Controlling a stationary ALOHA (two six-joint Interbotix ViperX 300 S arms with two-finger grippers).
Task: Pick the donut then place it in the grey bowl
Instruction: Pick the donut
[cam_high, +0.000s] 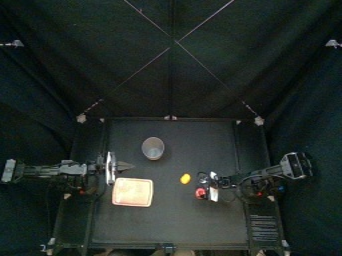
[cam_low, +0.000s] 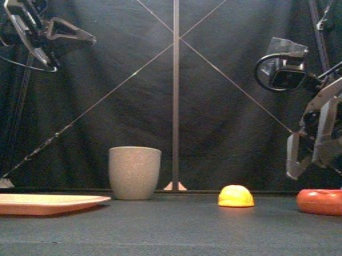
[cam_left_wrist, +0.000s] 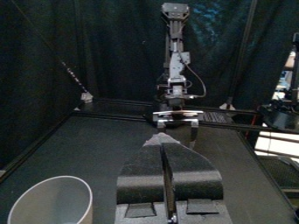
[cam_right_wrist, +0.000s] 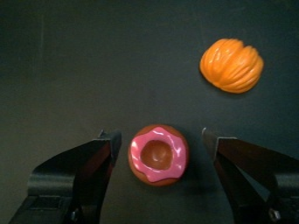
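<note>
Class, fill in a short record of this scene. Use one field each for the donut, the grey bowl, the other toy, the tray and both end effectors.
donut: lying flat at the right, not gripped
grey bowl: upright, toward the back middle, apart from the donut
orange toy: lies between the grey bowl and the donut, touching neither
pink tray: flat, at the front left
right end effector: open, above the donut, one jaw on each side
left end effector: shut, holding nothing, at the left
</note>
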